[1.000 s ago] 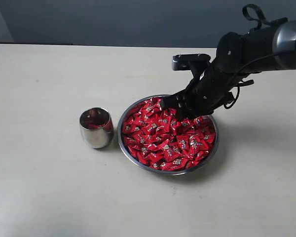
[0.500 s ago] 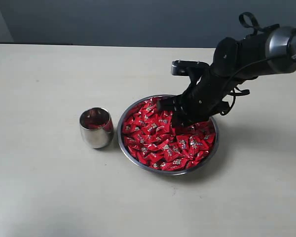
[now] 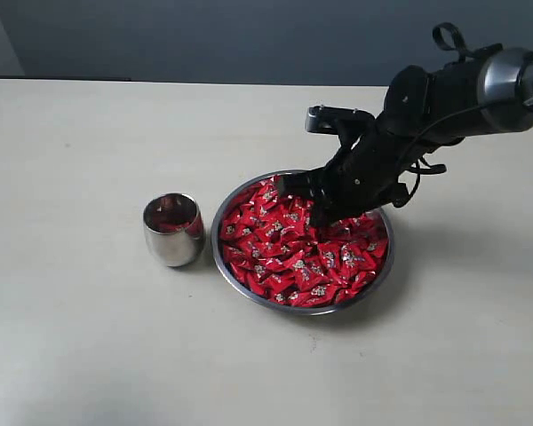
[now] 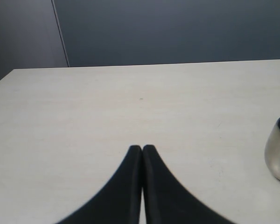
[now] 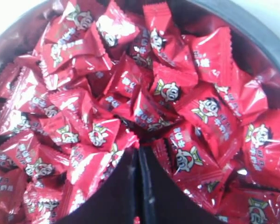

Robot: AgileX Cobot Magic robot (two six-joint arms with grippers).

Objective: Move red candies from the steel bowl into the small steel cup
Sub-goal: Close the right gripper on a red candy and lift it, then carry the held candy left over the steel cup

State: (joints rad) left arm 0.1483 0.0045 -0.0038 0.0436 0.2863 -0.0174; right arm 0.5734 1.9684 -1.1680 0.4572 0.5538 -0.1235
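The right gripper [image 5: 139, 150] has just snapped shut: a second ago its jaws stood wide over the pile, and now the right wrist view shows the two black fingers pressed together with no gap, their tips buried among the red candies [image 3: 293, 257] in the steel bowl [image 3: 236, 280]. In the exterior view the arm has also crept slightly down and towards the cup side of the bowl. Whether a wrapper is actually pinched between the tips is hard to tell, since the candies crowd around them; the grab may well have come up empty. The small steel cup [image 3: 173, 229] stands just beside the bowl on the table [image 3: 89, 337]. The left gripper [image 4: 142, 148] hangs closed and empty-handed, away from the cup.
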